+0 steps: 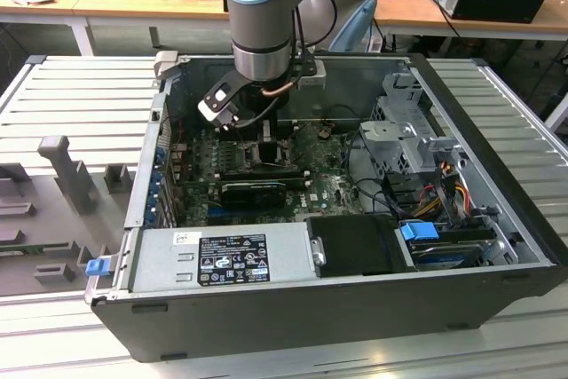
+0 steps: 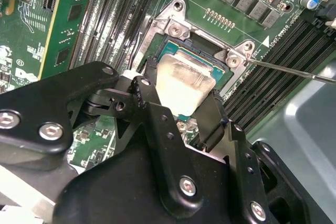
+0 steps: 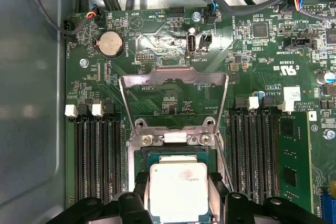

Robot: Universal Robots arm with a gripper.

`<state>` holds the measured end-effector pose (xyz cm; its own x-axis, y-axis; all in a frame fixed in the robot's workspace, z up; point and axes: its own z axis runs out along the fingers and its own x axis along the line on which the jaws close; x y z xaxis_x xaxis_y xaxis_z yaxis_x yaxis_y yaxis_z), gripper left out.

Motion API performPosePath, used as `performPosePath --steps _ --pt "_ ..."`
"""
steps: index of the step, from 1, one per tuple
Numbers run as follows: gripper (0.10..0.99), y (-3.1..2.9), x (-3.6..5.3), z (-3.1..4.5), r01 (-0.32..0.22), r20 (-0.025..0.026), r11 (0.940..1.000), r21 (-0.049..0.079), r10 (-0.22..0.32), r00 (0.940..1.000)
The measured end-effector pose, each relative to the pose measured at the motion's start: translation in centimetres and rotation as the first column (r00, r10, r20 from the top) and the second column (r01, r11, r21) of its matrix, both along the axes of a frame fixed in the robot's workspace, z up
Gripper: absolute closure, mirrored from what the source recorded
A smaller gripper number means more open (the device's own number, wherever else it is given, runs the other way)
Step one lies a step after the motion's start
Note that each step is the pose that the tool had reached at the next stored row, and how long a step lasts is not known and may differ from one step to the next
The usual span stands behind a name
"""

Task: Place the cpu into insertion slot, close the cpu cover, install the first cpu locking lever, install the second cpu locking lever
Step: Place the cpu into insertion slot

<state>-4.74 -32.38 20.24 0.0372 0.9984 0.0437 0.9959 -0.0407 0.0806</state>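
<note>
The cpu (image 2: 184, 85) is sitting pinched between the gripper's (image 3: 178, 181) 2 black fingers (image 2: 210, 119), which are closing narrowly on its opposite edges. It is hanging right over the insertion slot (image 3: 173, 154) in the green board; whether its underside is touching the socket I cannot tell. In the second wrist view it is looking slightly tilted against the socket frame. The cpu cover (image 3: 173, 75) is standing flipped open beyond the socket, and 1 thin lever rod (image 2: 294, 72) is sticking out sideways, clear of the chip. The main risk, as I judge it, is the chip going in skewed: a tilted or rotated release could be bending the socket's contacts or leaving 1 corner riding on the frame. The fingers are also flanking the socket closely, so they could be catching its rim or the memory slots (image 3: 97, 156) alongside.
</note>
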Motion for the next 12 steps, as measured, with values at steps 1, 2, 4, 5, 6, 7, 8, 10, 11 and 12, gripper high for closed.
performPosePath --steps 1,2,4,5,6,7,8,10,11,12 --pt "0.553 -0.01 0.01 -0.01 0.001 -0.0002 1.0 0.0 -0.001 1.0" --pt "0.553 0.0 0.01 -0.04 0.001 -0.0001 1.0 0.0 -0.001 1.0" --pt "0.553 0.0 0.02 -0.09 0.001 -0.0001 1.0 0.0 -0.001 1.0" --pt "0.553 0.0 0.01 -0.12 0.001 -0.0001 1.0 0.0 -0.001 1.0" --pt "0.553 -0.01 0.01 -0.15 0.001 -0.0002 1.0 0.0 -0.001 1.0" --pt "0.553 -0.01 0.01 -0.16 0.001 -0.0002 1.0 -0.001 -0.001 1.0" --pt "0.553 -0.01 0.01 -0.17 0.001 -0.0001 1.0 0.0 -0.001 1.0" --pt "0.553 0.0 0.02 -0.18 0.001 -0.0001 1.0 0.0 -0.001 1.0" --pt "0.553 0.0 0.02 -0.18 0.001 -0.0001 1.0 0.0 -0.001 1.0" --pt "0.553 0.0 0.02 -0.17 0.001 -0.0001 1.0 0.0 -0.001 1.0"
